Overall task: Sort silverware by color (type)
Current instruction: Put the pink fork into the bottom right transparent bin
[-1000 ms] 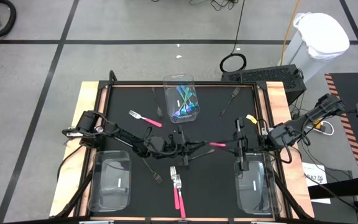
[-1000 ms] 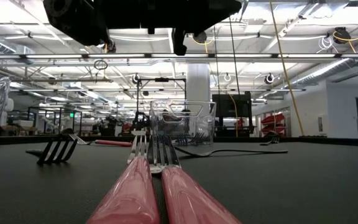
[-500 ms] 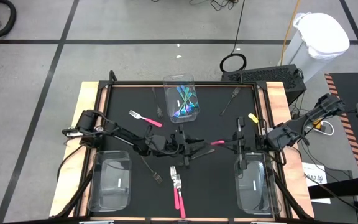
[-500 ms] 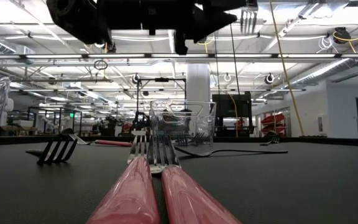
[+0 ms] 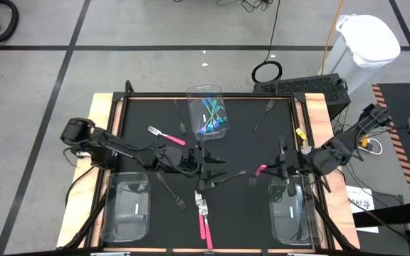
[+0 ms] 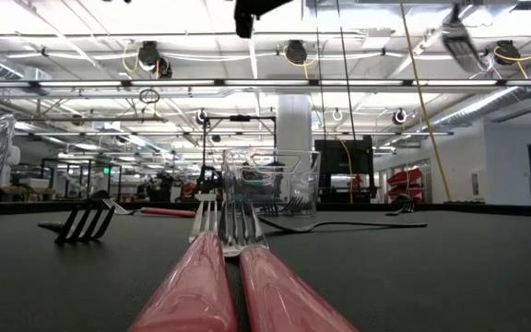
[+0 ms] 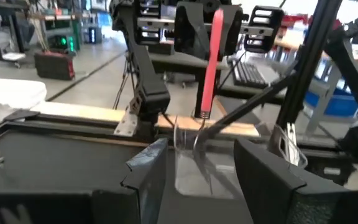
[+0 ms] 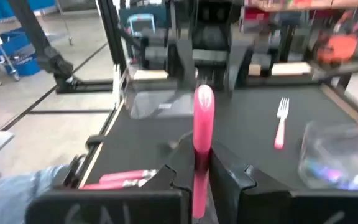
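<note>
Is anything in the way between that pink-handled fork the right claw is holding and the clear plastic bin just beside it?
Nothing visible. The right gripper holds the pink-handled fork above the black mat, next to the clear plastic bin.

A bin (image 5: 208, 114) holding utensils sits at the table's far middle, with two more bins (image 5: 126, 206) at the near left and near right (image 5: 292, 212). Two forks (image 5: 203, 217) lie side by side near the middle front; another fork (image 5: 164, 134) lies left of the far bin.

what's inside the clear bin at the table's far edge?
The clear rectangular plastic bin holds a pile of teal/blue-handled utensils. They overlap, so their number and whatever lies beneath them cannot be seen.
</note>
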`<move>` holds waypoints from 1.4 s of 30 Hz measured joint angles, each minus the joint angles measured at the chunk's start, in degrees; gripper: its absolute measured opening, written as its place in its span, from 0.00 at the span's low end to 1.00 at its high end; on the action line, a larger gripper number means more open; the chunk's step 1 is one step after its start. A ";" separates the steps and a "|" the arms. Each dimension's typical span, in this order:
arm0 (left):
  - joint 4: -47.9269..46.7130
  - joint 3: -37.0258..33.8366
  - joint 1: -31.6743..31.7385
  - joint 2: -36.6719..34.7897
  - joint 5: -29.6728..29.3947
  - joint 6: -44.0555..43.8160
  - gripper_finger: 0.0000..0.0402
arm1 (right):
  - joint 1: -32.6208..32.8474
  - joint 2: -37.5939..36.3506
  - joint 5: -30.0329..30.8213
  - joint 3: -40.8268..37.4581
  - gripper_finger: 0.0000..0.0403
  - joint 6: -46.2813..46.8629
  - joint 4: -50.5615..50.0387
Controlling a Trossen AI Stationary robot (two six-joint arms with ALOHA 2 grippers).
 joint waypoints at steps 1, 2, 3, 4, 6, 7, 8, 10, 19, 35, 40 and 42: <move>-1.61 0.00 -0.09 -0.94 0.00 0.00 0.47 | 0.52 -0.04 0.00 0.00 0.05 1.65 -0.97; -3.13 0.00 -0.25 -1.74 0.00 0.01 0.47 | 1.05 -0.05 0.00 0.00 0.06 3.13 -1.51; -4.71 0.00 -0.39 -2.43 -0.02 0.02 0.47 | 1.65 -0.04 -0.02 0.00 0.06 4.30 -1.71; -6.40 0.00 -0.59 -3.08 0.00 0.04 0.47 | 2.33 -0.03 -0.14 0.00 0.07 5.47 -1.75; -7.86 0.00 -0.83 -3.55 0.00 0.04 0.47 | 3.54 -0.07 -1.44 0.02 0.07 7.17 -1.20; -8.69 0.00 -0.90 -3.76 -0.01 0.12 0.47 | 4.23 -0.13 -1.55 0.02 0.07 7.83 -0.95; -9.62 0.00 -1.04 -3.93 -0.01 0.26 0.47 | 4.97 -0.25 -1.70 0.02 0.07 8.63 -0.89; -9.93 0.00 -1.19 -3.98 -0.02 0.44 0.47 | 6.42 -0.77 -2.61 0.03 0.06 10.10 -0.91; -9.93 0.00 -1.17 -4.05 -0.09 0.50 0.47 | 11.87 -4.12 -5.84 0.11 0.06 18.64 -5.58; -12.55 0.00 -1.17 -4.05 -0.24 0.52 0.47 | 16.86 -2.54 0.82 0.11 0.08 27.20 -20.13; -12.52 0.00 -1.17 -4.05 -0.24 0.37 0.47 | 19.91 0.11 3.61 0.11 0.08 30.30 -22.17; -12.50 0.00 -1.17 -4.05 -0.24 0.36 0.47 | 21.18 1.22 5.09 0.11 0.08 31.80 -23.10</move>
